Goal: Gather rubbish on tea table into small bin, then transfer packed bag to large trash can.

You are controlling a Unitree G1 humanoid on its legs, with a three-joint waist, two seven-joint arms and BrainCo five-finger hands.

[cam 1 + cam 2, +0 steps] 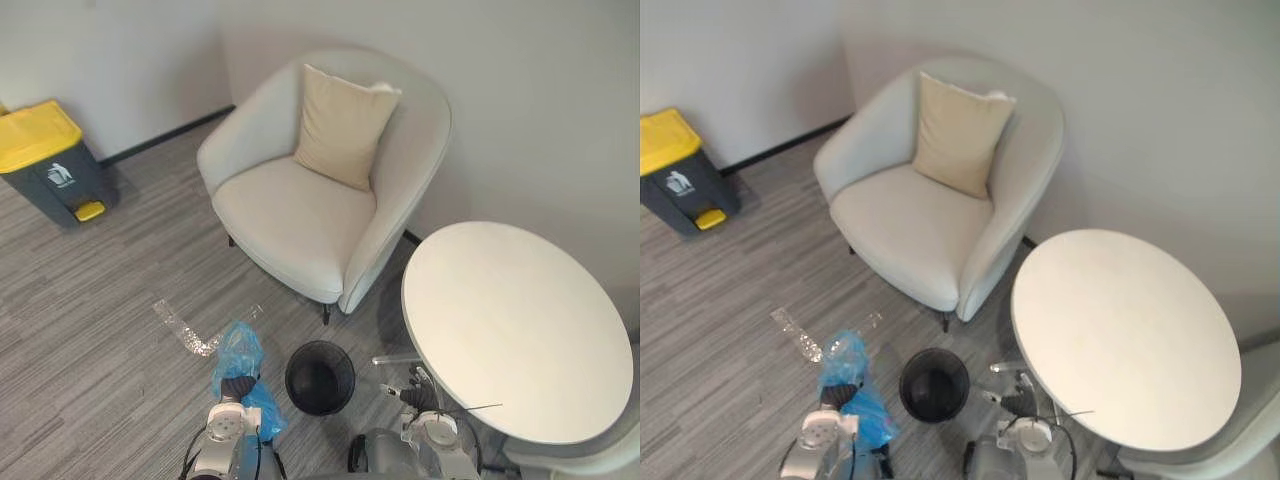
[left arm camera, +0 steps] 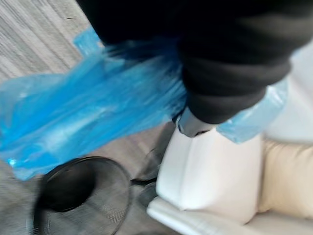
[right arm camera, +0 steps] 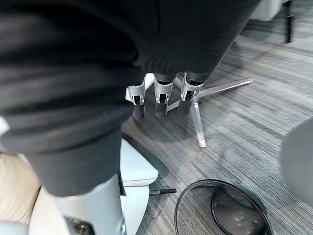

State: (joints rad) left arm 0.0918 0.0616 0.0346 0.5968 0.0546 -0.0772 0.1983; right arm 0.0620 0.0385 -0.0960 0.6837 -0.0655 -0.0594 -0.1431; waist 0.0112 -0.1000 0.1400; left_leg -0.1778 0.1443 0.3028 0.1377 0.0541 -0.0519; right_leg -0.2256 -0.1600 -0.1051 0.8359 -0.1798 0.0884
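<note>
Blue bag (image 1: pixel 240 350) hangs bunched in my left hand (image 1: pixel 235 388), whose fingers are curled into the plastic, just beside the small bin (image 1: pixel 320 377) on that bin's left. The large trash can (image 1: pixel 45 165) stands well away, ahead and to the left by the wall, so the carry falls to the left arm. Open floor runs there past the armchair (image 1: pixel 320 190) with only a clear plastic strip (image 1: pixel 185 325) lying across it. My right hand (image 3: pixel 156 100) hangs with straight fingers, holding nothing, by the leg of the bare worktop (image 1: pixel 515 320) — too far across to help.
</note>
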